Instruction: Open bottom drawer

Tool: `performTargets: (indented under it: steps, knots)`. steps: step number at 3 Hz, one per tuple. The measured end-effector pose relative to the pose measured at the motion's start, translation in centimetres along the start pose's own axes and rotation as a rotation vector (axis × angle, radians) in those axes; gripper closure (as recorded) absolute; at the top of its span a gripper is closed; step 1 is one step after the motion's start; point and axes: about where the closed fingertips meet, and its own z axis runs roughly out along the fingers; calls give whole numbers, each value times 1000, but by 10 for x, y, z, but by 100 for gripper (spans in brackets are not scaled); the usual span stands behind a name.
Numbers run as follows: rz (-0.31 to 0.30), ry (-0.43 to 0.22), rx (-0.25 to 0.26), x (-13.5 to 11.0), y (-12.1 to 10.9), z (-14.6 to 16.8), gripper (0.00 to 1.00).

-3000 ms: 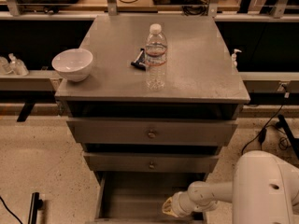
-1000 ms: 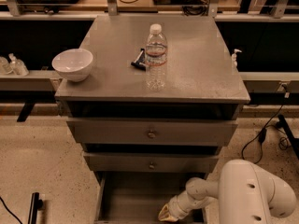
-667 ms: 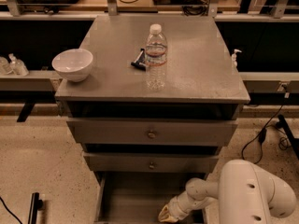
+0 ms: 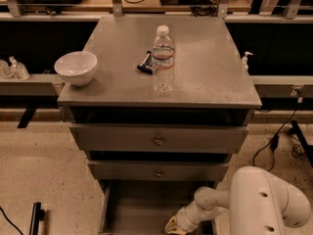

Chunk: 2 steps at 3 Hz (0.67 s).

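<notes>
The grey cabinet has three drawer tiers under its top (image 4: 205, 77). The bottom drawer (image 4: 139, 204) is pulled out towards me, and I look down into its bare inside. Its front and knob are below the picture's edge, out of view. The middle drawer front (image 4: 157, 172) and the top drawer front (image 4: 158, 140) each show a small round knob and both stick out a little. My gripper (image 4: 173, 225) is at the bottom edge of the view, over the front right part of the open bottom drawer, on the end of my white arm (image 4: 266, 202).
On the cabinet top stand a clear water bottle (image 4: 162, 58), a white bowl (image 4: 76, 67) at the left edge and a small dark object (image 4: 144, 64) beside the bottle. Cables lie on the speckled floor at the right (image 4: 276, 141). A dark bar lies at the lower left (image 4: 35, 217).
My gripper has moved a little left and down towards the picture's bottom edge, and my arm's white body has shifted left. The drawers and the things on top have not moved.
</notes>
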Motion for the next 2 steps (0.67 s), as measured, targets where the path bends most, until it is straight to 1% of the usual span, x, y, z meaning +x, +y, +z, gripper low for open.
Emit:
performTargets:
  steps: [2]
  knots:
    - [-3,-8,-3,-2,2,-1,100]
